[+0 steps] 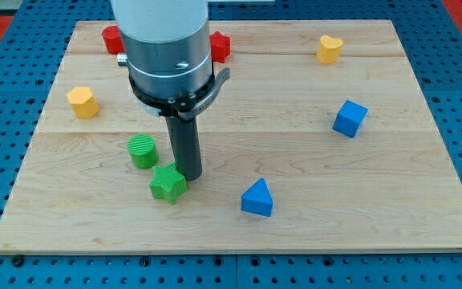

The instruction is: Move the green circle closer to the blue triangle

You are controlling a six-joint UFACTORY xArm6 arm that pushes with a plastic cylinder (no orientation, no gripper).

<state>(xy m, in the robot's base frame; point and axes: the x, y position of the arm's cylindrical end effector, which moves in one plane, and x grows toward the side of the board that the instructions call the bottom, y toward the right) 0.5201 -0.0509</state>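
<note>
The green circle (143, 151) sits on the wooden board at the view's lower left. The blue triangle (257, 197) lies to its right and lower, near the board's bottom middle. My tip (189, 176) rests on the board between them, just right of the green circle and touching or nearly touching the upper right of a green star (168, 183). The arm's grey body hides the board's top middle.
A yellow hexagon (83, 102) is at the left. A blue cube (350, 118) is at the right. A yellow heart (329, 48) is at the top right. Two red blocks (112, 38) (220, 46) show partly behind the arm at the top.
</note>
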